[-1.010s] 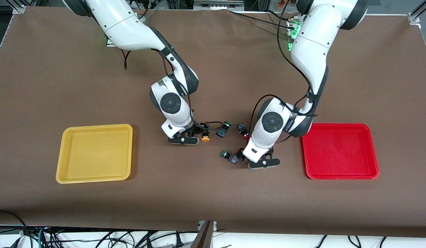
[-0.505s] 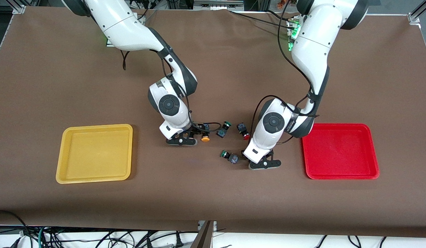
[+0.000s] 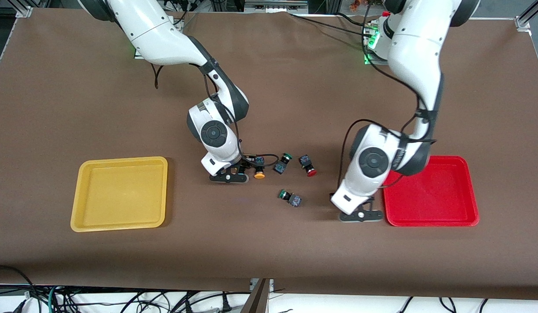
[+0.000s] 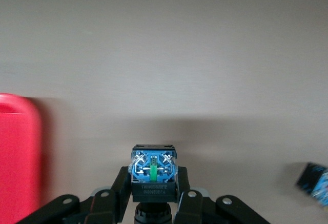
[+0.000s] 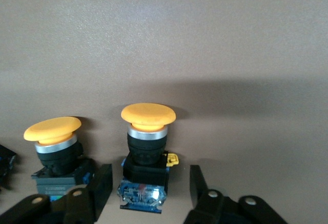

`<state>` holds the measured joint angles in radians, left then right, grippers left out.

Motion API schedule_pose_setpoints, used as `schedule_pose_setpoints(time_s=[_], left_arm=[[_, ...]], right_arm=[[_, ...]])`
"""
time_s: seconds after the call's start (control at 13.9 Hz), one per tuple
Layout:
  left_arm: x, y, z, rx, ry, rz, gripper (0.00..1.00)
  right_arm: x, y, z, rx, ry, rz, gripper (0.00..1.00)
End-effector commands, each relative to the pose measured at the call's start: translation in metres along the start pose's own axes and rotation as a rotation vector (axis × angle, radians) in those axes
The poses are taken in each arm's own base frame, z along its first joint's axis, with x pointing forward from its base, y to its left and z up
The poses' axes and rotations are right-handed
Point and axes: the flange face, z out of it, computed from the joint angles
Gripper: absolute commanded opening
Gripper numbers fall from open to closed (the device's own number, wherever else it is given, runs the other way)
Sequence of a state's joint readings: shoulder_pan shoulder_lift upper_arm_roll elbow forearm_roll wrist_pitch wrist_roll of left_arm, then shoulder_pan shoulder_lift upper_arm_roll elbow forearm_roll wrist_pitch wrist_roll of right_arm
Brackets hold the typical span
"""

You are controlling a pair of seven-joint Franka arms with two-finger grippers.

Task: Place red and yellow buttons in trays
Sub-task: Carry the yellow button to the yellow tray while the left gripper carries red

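Observation:
My left gripper [image 3: 360, 214] is shut on a button [image 4: 153, 170] with a dark body and blue base; its cap is hidden. It hangs over the table beside the red tray [image 3: 429, 158], whose rim shows in the left wrist view [image 4: 18, 157]. One red button [image 3: 309, 166] lies at mid-table. My right gripper [image 3: 245, 169] is low and open around a yellow button [image 5: 147, 131], its fingers [image 5: 201, 185] apart from the body. A second yellow button [image 5: 54, 142] stands just outside one finger. One orange-yellow cap [image 3: 259, 175] shows in the front view. The yellow tray [image 3: 121, 160] holds nothing.
Two green-capped switches lie at mid-table, one [image 3: 285, 158] beside the right gripper, one [image 3: 289, 197] nearer the front camera. The blue base of another switch [image 4: 313, 182] shows at the edge of the left wrist view.
The left arm has carried its button away from the cluster toward the red tray, uncovering the red button. The right arm has barely shifted and stays at the yellow buttons.

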<state>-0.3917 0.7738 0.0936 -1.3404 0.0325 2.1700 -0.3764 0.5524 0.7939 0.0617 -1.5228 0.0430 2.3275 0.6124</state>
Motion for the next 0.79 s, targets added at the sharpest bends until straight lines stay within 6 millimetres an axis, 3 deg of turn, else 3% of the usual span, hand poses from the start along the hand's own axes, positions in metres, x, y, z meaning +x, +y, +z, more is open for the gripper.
schedule_pose_setpoints(time_s=[0.0, 0.29, 0.36, 0.51, 0.65, 0.72], left_arm=[[0.003, -0.055, -0.019, 0.035, -0.080, 0.100, 0.25], [-0.005, -0.114, 0.004, 0.047, -0.223, 0.217, 0.25], [-0.007, -0.132, 0.014, 0.046, -0.246, 0.232, 0.25], [-0.008, -0.162, 0.026, 0.029, -0.270, 0.298, 0.25], [-0.007, -0.191, 0.034, 0.015, -0.276, 0.332, 0.27], [-0.007, -0.192, 0.037, 0.012, -0.272, 0.347, 0.28]], right_arm=[[-0.001, 0.003, 0.000, -0.009, -0.006, -0.009, 0.51], [0.010, 0.015, -0.009, -0.005, 0.002, -0.017, 0.08], [0.013, 0.021, -0.019, -0.013, -0.010, -0.040, 0.05], [0.031, 0.051, -0.052, -0.025, -0.031, -0.070, 0.05], [0.052, 0.099, -0.083, -0.041, -0.061, -0.138, 0.05], [0.061, 0.126, -0.095, -0.056, -0.082, -0.178, 0.05]])
